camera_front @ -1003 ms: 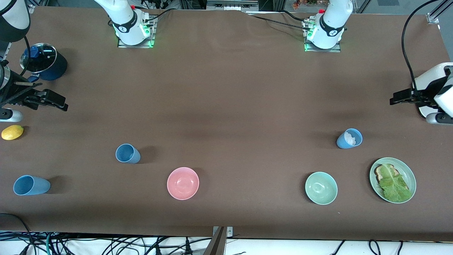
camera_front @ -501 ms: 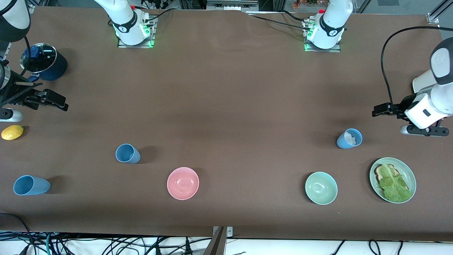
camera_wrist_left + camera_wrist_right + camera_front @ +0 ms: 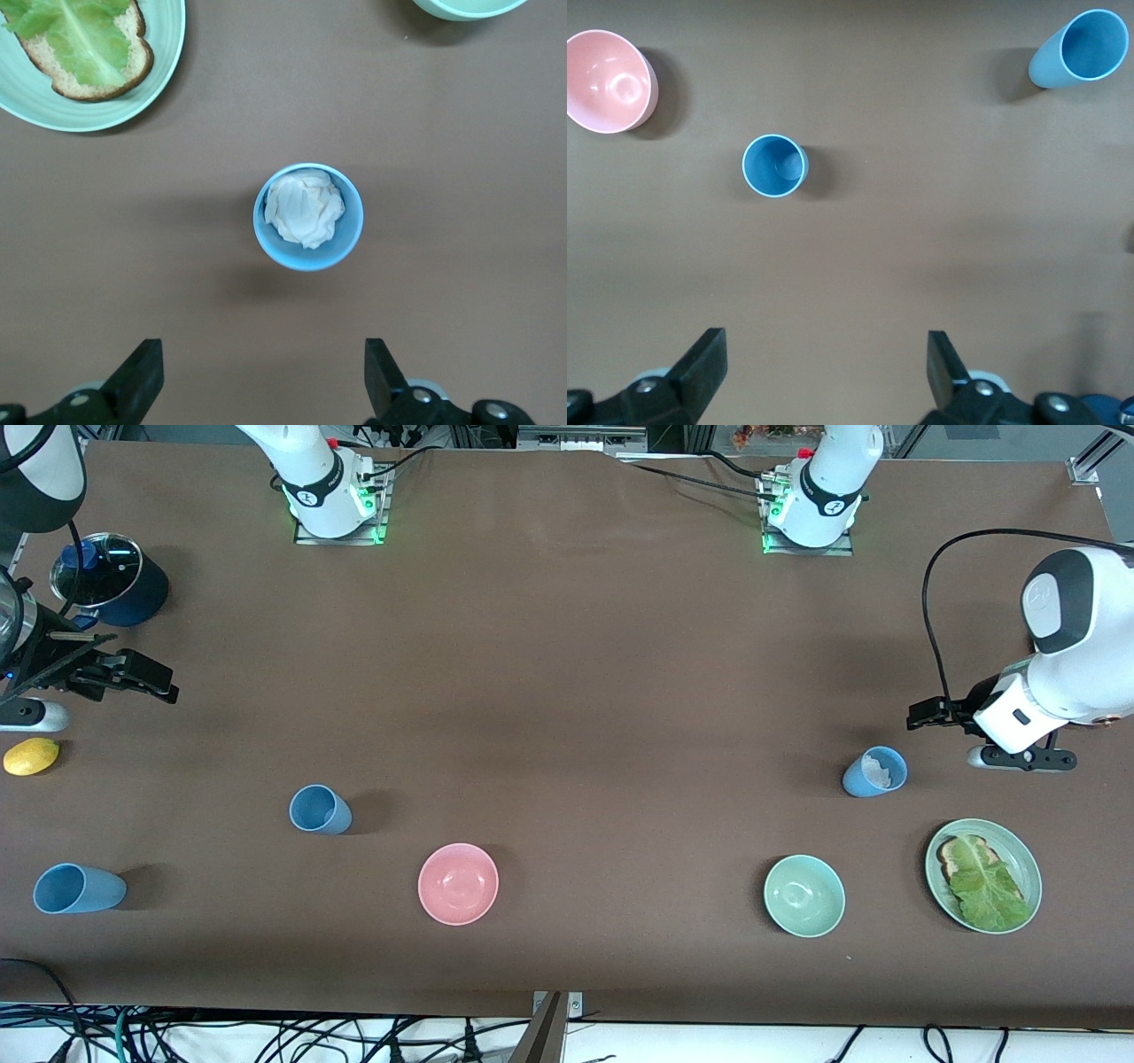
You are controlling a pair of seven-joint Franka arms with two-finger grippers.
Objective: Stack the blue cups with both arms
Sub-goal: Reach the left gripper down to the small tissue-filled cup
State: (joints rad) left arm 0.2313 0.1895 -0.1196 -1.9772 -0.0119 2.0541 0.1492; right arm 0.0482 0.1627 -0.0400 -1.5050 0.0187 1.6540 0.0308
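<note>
Front view is showing me three blue cups: one holding crumpled white paper (image 3: 874, 771) toward the left arm's end, two empty ones (image 3: 319, 810) (image 3: 78, 888) toward the right arm's end. I'm seeing my left gripper (image 3: 921, 715) hovering spread wide near the paper-filled cup, my right gripper (image 3: 151, 678) gaping, empty, near the pot (image 3: 111, 591).

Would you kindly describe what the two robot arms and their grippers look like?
Both arms are glossy white with rounded dark joint caps. Their bases sit on metal plates lit green, with red fittings and black cables. The left gripper and right gripper are black with two fingers; a black cable loops above the left one.
</note>
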